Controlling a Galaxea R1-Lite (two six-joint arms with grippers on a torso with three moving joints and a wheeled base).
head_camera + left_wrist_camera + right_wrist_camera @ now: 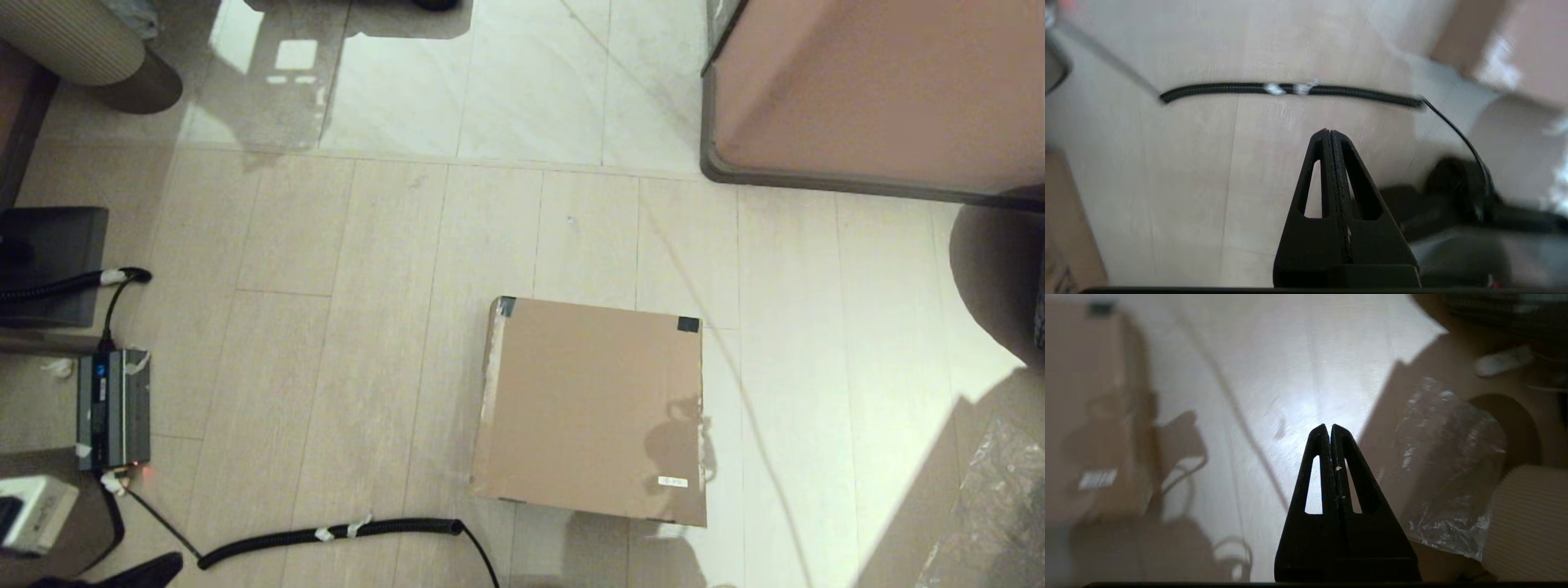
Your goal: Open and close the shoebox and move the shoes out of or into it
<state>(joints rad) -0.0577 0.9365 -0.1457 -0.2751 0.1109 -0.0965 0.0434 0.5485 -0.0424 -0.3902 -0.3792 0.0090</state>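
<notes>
The shoebox (592,408) lies on the floor with its lid flat down, dark tape on the two far corners and a small white sticker near the front right. Part of it shows in the right wrist view as the brown shoebox (1086,412). The shoes are out of view. Only my left gripper shows in the head view. My left gripper (1329,131) is shut and empty, hanging above bare floor near a black cable. My right gripper (1329,426) is shut and empty, above the floor to the right of the box.
A pinkish-brown cabinet (882,90) with a grey rim stands at the back right. A black coiled cable (326,535) runs along the floor at the front left, near a grey electronic unit (114,408). A plastic-wrapped thing (1445,473) sits at the right.
</notes>
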